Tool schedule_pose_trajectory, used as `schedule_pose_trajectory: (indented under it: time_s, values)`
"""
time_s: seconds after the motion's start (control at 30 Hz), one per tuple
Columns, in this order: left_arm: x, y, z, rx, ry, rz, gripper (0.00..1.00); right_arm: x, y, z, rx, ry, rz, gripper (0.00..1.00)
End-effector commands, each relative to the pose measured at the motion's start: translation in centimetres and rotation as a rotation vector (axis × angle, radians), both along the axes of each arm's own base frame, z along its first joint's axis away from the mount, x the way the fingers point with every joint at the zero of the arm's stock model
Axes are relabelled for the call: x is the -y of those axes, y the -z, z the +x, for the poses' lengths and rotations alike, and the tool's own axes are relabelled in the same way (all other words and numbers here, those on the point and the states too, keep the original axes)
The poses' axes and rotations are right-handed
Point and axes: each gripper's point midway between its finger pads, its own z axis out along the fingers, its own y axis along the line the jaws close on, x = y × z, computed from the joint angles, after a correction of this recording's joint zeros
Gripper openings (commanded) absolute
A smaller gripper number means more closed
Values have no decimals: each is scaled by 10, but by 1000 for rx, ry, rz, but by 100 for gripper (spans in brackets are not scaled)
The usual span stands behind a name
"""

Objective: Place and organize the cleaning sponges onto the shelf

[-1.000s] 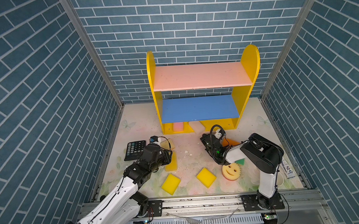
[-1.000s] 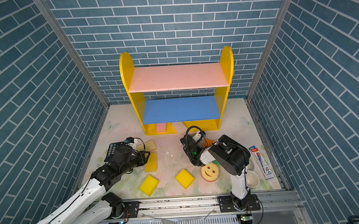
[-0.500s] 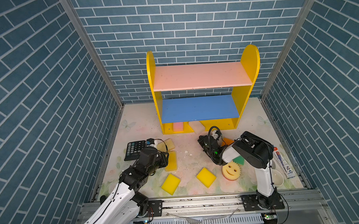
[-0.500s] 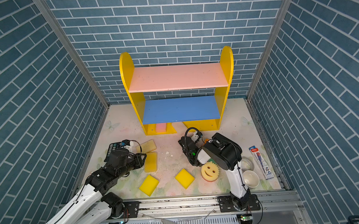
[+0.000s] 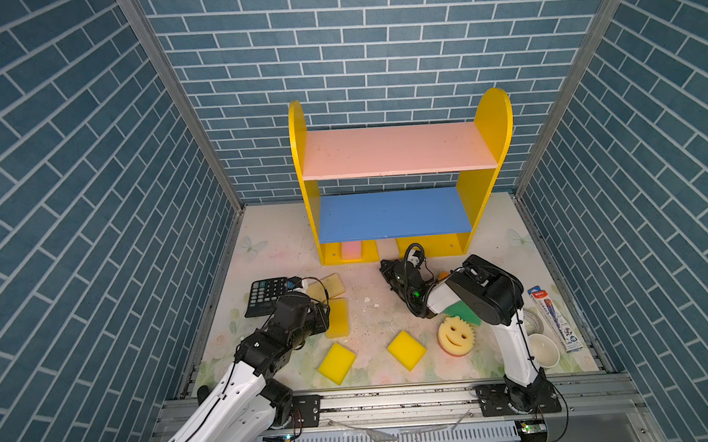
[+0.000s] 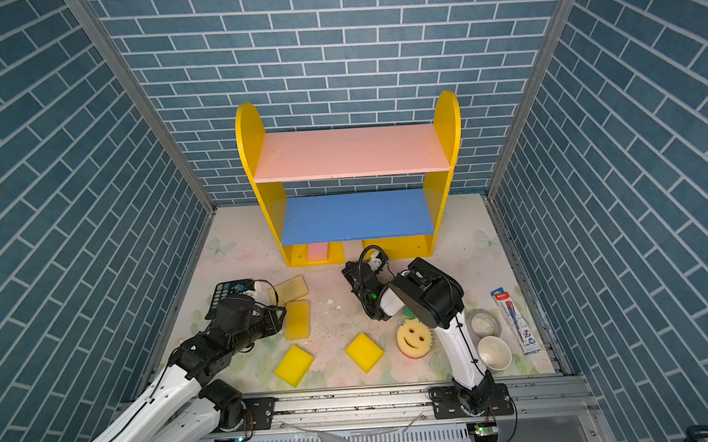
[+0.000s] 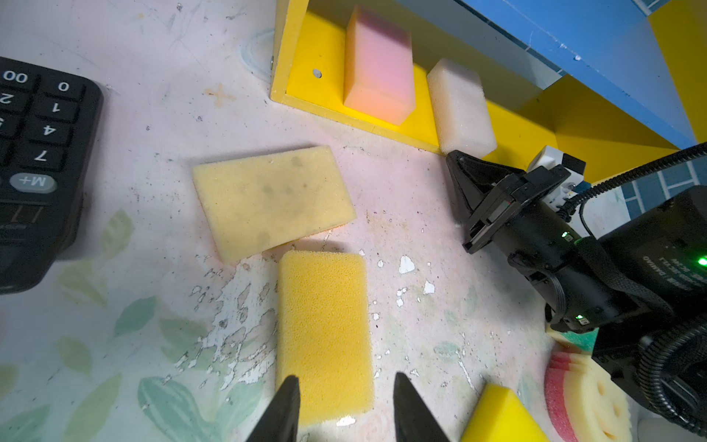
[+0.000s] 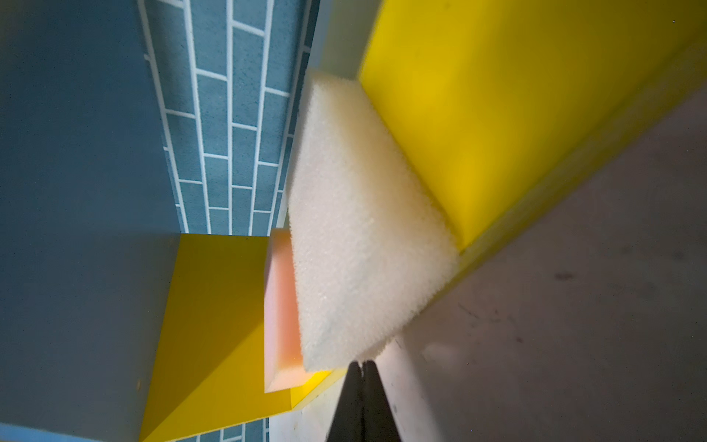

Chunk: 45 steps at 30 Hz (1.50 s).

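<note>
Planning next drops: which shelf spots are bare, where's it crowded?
Bare: the pink top board and blue middle board. The yellow base holds the pink sponge and whitish sponge in its left half. Crowded: the floor in front, with loose sponges and the calculator.

2 sponges [image 7: 378, 65] on shelf [image 5: 393, 213] base; calculator [image 5: 264, 295] far L, cup [image 5: 543, 349] far R.

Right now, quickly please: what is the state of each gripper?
Left gripper: open, over a yellow sponge, holding nothing.
Right gripper: shut, empty, tips at the white sponge.
</note>
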Motion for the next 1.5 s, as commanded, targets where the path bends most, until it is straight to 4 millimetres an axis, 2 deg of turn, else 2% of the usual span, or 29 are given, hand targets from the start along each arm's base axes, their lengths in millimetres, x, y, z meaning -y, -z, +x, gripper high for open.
schedule_pose_trajectory:
  time_s: [0.0, 0.2, 0.43, 0.63, 0.8, 1.0, 1.07, 1.27, 1.47]
  values:
    - [-2, 3, 2, -10, -11, 9, 42, 14, 45, -5, -95, 7, -94, 0]
    - [1, 7, 5, -28, -6, 11, 42, 19, 43, 3, -87, 14, -101, 0]
    - [1, 9, 6, -27, -8, 10, 42, 28, 54, -4, -108, 23, -121, 0]
    - [3, 15, 6, -43, -5, 7, 42, 17, 54, 6, -101, 0, -127, 0]
    - [6, 20, 5, -58, -1, -10, 42, 21, 60, -1, -119, 7, -98, 0]
    - [8, 18, 7, -48, 3, -20, 42, 46, 66, -25, -143, 22, -113, 0]
    - [10, 16, 8, -46, 6, -24, 43, 54, 53, -32, -128, 27, -99, 0]
    - [13, 12, 12, -34, 9, -37, 47, 84, 49, -56, -147, 49, -136, 0]
    - [17, 8, 19, -27, 11, -45, 48, 98, 39, -57, -137, 54, -183, 0]
